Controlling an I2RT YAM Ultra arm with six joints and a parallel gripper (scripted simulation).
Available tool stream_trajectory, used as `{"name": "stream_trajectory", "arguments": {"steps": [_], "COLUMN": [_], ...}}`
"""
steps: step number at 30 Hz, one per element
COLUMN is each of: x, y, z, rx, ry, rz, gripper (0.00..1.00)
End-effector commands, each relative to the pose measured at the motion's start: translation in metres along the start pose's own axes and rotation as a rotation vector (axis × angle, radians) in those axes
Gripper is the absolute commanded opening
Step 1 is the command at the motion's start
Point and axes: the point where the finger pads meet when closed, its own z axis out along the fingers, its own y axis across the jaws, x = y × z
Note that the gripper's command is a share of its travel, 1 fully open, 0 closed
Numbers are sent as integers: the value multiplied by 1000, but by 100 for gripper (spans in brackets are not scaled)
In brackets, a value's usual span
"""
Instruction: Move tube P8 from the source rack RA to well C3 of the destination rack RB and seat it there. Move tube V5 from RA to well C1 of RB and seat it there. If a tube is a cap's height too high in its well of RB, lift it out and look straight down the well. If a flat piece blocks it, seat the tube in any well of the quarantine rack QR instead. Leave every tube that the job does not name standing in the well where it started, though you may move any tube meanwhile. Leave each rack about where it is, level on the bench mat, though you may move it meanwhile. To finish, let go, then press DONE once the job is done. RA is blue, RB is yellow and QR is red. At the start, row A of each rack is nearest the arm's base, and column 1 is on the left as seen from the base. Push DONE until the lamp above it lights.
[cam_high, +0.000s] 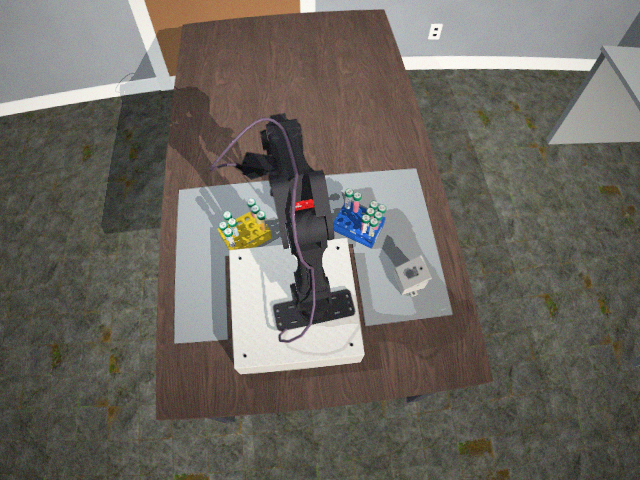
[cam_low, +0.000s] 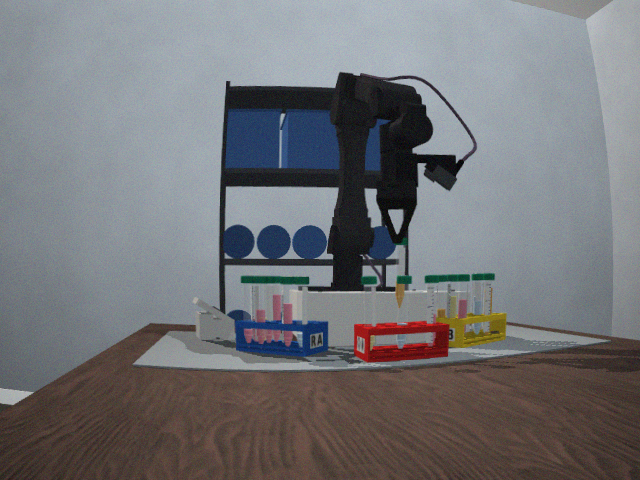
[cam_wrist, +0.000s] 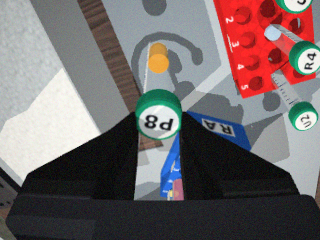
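wood-grained table (cam_high: 310, 77) (cam_low: 320, 423), clear plastic-looking tubes (cam_low: 374, 304)

wall outlet (cam_high: 435, 31), dark shelf unit (cam_low: 223, 206), blue discs (cam_low: 273, 241)

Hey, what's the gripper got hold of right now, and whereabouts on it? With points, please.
The gripper (cam_low: 398, 240) (cam_wrist: 158, 122) holds tube P8 (cam_low: 400, 268) (cam_wrist: 158, 114) by its green cap, at the top end, with the orange tip hanging below.

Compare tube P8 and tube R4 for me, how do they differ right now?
Tube P8 is held up in the shut gripper; tube R4 stands in the red rack. P8's contents are orange, while R4's look pale blue. Both have green caps with white labelled tops.
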Motion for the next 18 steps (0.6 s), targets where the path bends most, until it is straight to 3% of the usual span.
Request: {"name": "stream_trajectory", "arguments": {"steps": [1,7,8,11,18], "x": [-9,-17,-21,-23,-37], "y": [9,20,17,32,52], "z": [-9,-8,-14,-8,-7], "rx": [32,32,52,24,19], "ry": [-26,-26,-33,-17,-17], "rz": [14,14,14,14,14], "gripper": [0,0,0,0,0]}}
